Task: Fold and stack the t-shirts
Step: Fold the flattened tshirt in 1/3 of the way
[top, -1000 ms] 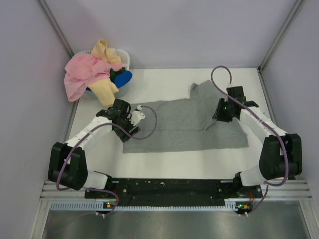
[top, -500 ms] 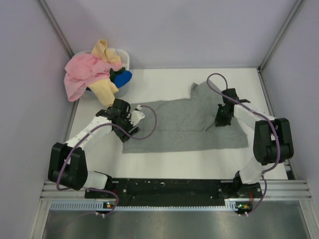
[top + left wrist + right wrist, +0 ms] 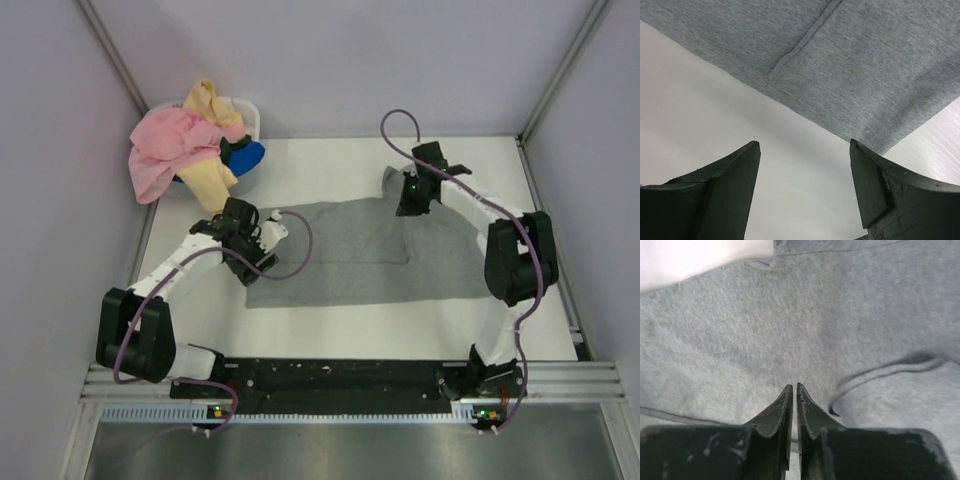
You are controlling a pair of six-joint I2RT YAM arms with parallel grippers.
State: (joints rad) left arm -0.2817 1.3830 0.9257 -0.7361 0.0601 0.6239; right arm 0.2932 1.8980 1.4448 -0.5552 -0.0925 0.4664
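A heather grey t-shirt (image 3: 360,265) lies spread on the white table. My left gripper (image 3: 258,268) is open and empty, low over bare table at the shirt's left edge. The left wrist view shows the gripper (image 3: 805,143) just short of the shirt's hem (image 3: 865,65). My right gripper (image 3: 404,205) is shut over the shirt's far part near a sleeve. In the right wrist view the gripper (image 3: 794,386) has grey cloth (image 3: 740,330) below it and none visible between the jaws. Pink (image 3: 170,145), pale yellow (image 3: 210,165) and blue (image 3: 245,157) shirts are heaped at the back left.
The small white basket (image 3: 250,118) stands in the back left corner under the heap of shirts. Grey walls close in the table on the left, back and right. Bare white table (image 3: 330,330) shows in front of the grey shirt.
My right gripper has moved from the shirt's right middle to its far part, up and left. The raised fold there now lies flatter. The left arm has not moved.
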